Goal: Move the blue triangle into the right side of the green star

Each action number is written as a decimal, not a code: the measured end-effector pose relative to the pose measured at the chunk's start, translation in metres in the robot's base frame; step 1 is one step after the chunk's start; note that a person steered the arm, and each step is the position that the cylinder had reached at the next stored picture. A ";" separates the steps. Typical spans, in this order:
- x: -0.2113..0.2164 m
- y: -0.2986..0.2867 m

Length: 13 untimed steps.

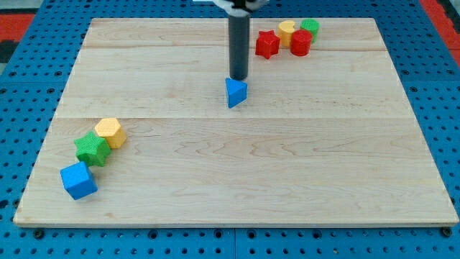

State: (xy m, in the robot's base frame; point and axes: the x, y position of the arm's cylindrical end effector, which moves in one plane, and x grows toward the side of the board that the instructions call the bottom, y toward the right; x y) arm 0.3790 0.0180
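Near the middle of the board: the blue triangle (236, 92) sits here, a bit toward the view's top.
How it handles: I think it is small, hard and light. It should slide easily on the smooth wooden board (287, 165). Its pointy corners may make it spin if I push off-centre.
Where to push: I have no jaws, so nothing opens, shuts or grabs. I only have a rod. I would press on the flat face on the view's upper right side.
Where my tip is: my tip (238, 78) is just above the blue triangle in the view, touching it or nearly so. I cannot tell which.
Where it must go: the green star (92, 149) is far off at the view's lower left.
What is in the way: a yellow hexagon (110, 132) touches the green star's upper right. A blue cube (78, 180) sits below it.
Far away: red, yellow and green blocks (289, 38) huddle at the view's top.
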 end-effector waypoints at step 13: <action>0.030 -0.084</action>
State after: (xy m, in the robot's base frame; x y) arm 0.4089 -0.0660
